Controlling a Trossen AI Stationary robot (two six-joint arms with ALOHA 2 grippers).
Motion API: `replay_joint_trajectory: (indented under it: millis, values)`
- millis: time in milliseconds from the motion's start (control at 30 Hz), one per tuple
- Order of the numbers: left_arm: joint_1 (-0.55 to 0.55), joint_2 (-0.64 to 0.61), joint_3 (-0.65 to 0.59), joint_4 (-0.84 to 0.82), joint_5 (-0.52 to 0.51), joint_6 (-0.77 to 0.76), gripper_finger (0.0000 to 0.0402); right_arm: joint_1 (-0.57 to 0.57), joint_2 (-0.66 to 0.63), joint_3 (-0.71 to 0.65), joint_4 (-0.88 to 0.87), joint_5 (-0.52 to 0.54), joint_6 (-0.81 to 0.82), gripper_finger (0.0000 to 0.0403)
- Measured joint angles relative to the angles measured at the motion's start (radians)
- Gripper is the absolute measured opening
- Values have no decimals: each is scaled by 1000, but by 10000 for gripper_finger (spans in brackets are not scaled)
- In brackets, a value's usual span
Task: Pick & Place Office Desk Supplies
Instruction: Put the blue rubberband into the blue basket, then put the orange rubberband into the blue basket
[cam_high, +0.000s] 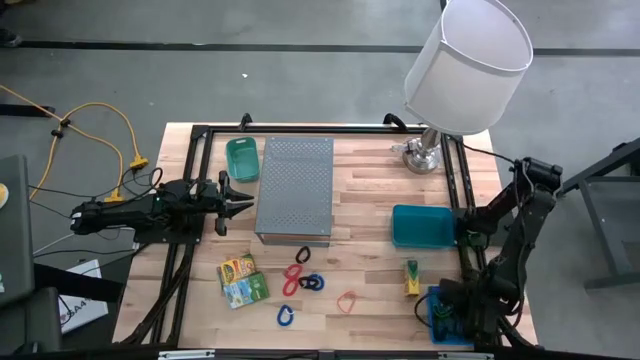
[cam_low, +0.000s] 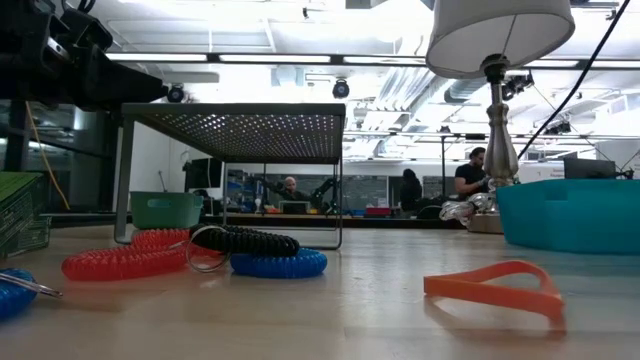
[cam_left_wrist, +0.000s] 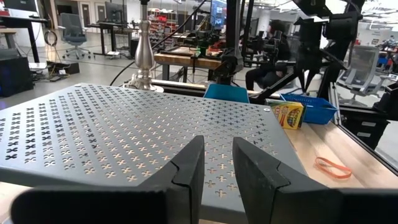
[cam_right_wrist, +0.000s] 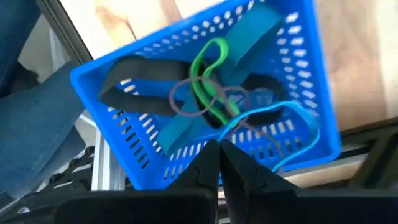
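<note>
Overhead fig.: task approx. midway. Done, judging by layout: blue slotted basket at the right arm's table corner already holds several bands (dark, green, blue, thin purple).

Left to do: yellow-green packets, red coil clips, dark coil, blue coils &, and an orange band lie loose on the wood in front of the grey perforated box. A further small packet stands near the teal bin; this bin and the green bin show no contents from above.

Left gripper: fingers slightly apart, nothing between them, hovering beside the box edge. Right gripper: fingers together, holding a light-blue band, above the basket. Lamp untouched.
</note>
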Motion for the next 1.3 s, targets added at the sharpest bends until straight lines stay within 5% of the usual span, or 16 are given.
replay_joint_trajectory:
  millis: [700,1300]
  values:
    - [0,0,0,0,0,0,79,-1,186,0,311,10,37,3]
    - [0,0,0,0,0,0,79,-1,186,0,259,41,25,51]
